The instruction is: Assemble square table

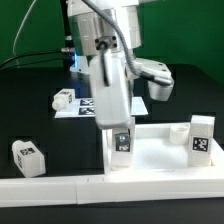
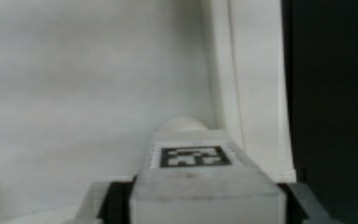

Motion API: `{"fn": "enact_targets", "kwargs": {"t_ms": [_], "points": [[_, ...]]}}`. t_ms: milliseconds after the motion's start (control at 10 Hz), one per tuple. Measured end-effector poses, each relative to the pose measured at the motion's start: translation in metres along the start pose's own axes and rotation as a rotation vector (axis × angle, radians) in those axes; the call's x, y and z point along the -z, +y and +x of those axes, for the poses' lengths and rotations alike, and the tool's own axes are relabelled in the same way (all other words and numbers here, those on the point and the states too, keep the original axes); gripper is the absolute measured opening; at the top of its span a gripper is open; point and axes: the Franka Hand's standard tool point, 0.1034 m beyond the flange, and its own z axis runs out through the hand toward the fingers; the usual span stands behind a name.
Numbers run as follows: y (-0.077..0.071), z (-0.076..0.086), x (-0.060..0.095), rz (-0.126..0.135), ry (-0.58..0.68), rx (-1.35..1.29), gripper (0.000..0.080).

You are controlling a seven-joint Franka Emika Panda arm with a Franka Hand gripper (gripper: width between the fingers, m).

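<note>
The white square tabletop (image 1: 160, 160) lies near the front of the black table, rim up. One tagged white leg (image 1: 201, 137) stands upright at its corner toward the exterior view's right. My gripper (image 1: 120, 140) is shut on a second tagged leg (image 1: 122, 143) and holds it upright over the tabletop's corner toward the exterior view's left. In the wrist view this leg (image 2: 197, 165) sits between the dark fingers (image 2: 131, 200), above the tabletop's floor (image 2: 87, 90) next to its raised rim (image 2: 247, 90). Two more legs lie loose: one (image 1: 27, 155) at the exterior view's left, one (image 1: 64, 99) farther back.
The long white L-shaped rail (image 1: 60, 187) runs along the table's front edge and up the exterior view's right side. The marker board (image 1: 85, 105) lies behind the arm. Green backdrop at the rear.
</note>
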Motion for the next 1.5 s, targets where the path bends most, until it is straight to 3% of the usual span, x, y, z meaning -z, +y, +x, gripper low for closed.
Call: {"fn": "enact_targets", "kwargs": {"t_ms": [300,400,500,600,700,1000,1200,1400,1500], "points": [[0.0002,0.0021,0.0008,-0.006,0.002,0.156,0.0284],[-0.0021,0.0077,0.0029,-0.008,-0.001,0.36,0.0372],[-0.0038,0.0089,0.0046,-0.005,-0.001,0.542,0.0372],[-0.0025,0.0057,0.0053,-0.013,-0.004,0.751,0.0567],[-0.0004,0.0024,0.005,-0.02,-0.01,0.803,0.0628],[-0.0006,0.0052,0.0046,-0.027,-0.002,1.055,0.0645],[-0.0017,0.0053,0.0041,-0.071,0.005,1.484,0.0649],[-0.0012,0.0059,0.0015,-0.075,0.003,1.519,0.0649],[-0.0012,0.0061,0.0015,-0.075,0.003,1.514,0.0517]]}}
